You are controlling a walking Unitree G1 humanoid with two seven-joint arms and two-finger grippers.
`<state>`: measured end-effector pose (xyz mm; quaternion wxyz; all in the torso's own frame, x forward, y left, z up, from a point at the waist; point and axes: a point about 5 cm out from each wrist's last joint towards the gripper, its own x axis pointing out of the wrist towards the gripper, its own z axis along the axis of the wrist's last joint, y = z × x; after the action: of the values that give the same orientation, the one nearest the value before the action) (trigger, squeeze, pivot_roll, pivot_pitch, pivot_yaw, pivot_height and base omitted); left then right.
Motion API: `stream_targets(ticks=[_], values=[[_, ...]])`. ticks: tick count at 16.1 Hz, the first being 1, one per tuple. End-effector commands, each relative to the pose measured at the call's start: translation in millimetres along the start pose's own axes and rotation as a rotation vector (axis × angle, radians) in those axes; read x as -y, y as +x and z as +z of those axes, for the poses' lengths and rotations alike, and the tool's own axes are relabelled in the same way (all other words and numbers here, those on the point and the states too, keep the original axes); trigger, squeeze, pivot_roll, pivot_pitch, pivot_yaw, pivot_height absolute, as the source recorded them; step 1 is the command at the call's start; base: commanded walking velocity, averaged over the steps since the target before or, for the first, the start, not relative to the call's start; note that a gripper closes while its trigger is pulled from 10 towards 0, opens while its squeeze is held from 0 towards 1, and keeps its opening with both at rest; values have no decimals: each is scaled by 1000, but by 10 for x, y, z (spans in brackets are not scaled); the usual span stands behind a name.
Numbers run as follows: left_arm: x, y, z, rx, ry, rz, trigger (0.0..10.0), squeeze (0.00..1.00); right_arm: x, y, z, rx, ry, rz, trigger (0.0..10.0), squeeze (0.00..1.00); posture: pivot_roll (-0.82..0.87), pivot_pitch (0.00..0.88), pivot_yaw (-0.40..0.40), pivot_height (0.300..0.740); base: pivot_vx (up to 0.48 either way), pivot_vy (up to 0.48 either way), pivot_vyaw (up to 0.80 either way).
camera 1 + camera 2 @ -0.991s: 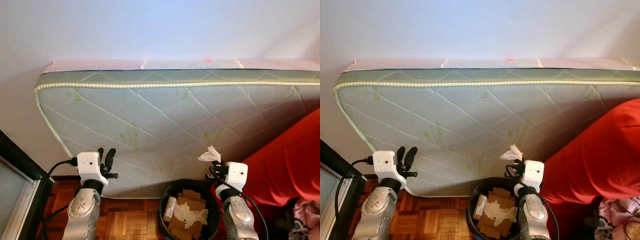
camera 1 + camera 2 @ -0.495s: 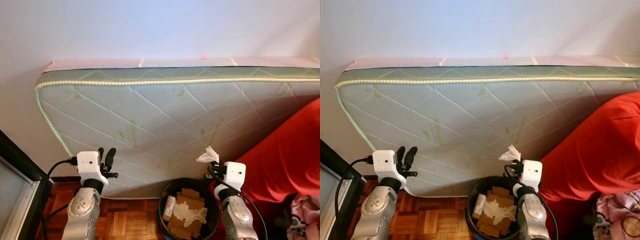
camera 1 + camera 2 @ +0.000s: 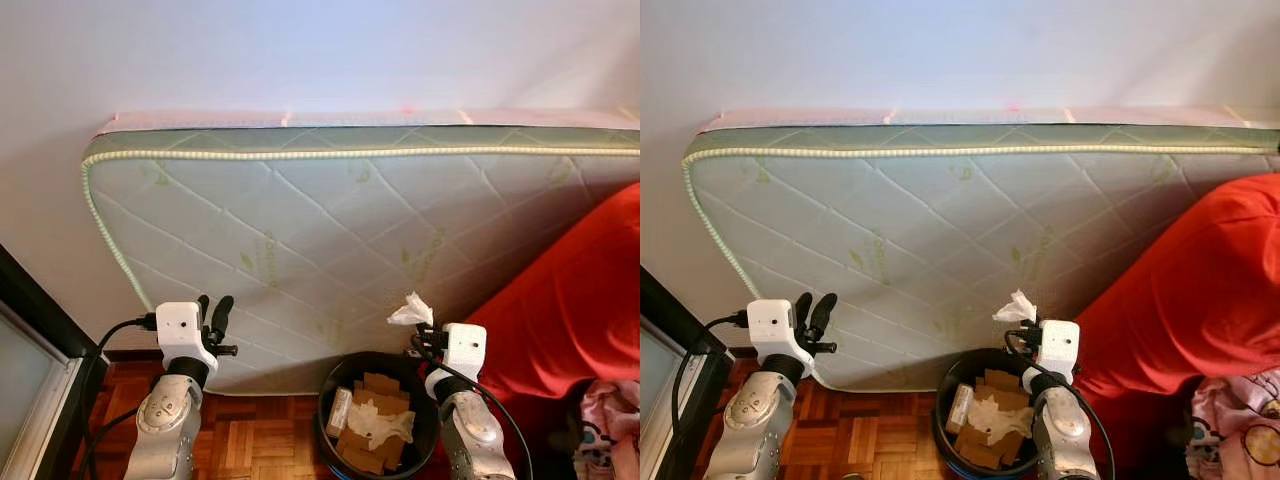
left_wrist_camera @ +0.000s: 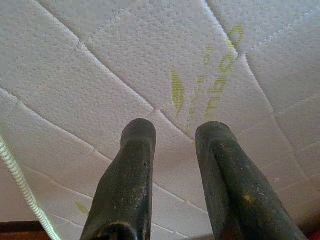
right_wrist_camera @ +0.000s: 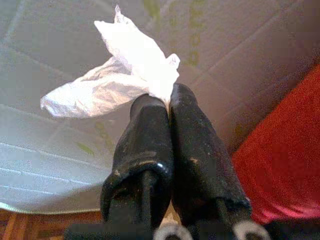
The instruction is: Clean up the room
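Right end effector (image 5: 165,107) clamped on tissue (image 5: 117,80) above bin (image 3: 330,385); left end effector (image 4: 175,132) apart

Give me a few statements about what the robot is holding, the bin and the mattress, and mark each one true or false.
1. The right gripper is shut on a white tissue. True.
2. The left gripper holds a piece of cardboard. False: its fingers stand apart with nothing between them, pointing at the mattress.
3. The black bin has cardboard pieces and crumpled paper in it. True.
4. The mattress lies flat on the floor. False: it stands on its edge, leaning against the wall.
5. The tissue is already in the bin. False: it is held up above the bin's rim, in front of the mattress.
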<state>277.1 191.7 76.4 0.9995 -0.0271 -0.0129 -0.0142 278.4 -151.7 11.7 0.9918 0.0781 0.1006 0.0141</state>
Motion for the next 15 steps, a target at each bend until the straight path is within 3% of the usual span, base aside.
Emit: stream_targets(ticks=[1, 13, 15], values=[[15, -20, -5, -6, -8, -7, 10000, 0, -2, 2, -28, -24, -13, 4, 10000, 0, 54, 84, -42, 666, 0, 0, 0], [27, -18, 3, -10, -13, -6, 10000, 0, -65, 33, -12, -22, -12, 36, 10000, 0, 63, 113, -47, 661, 0, 0, 0], [24, -16, 9, -9, -12, -4, 10000, 0, -79, 35, -30, -36, -11, 41, 10000, 0, 64, 114, -47, 641, 0, 0, 0]])
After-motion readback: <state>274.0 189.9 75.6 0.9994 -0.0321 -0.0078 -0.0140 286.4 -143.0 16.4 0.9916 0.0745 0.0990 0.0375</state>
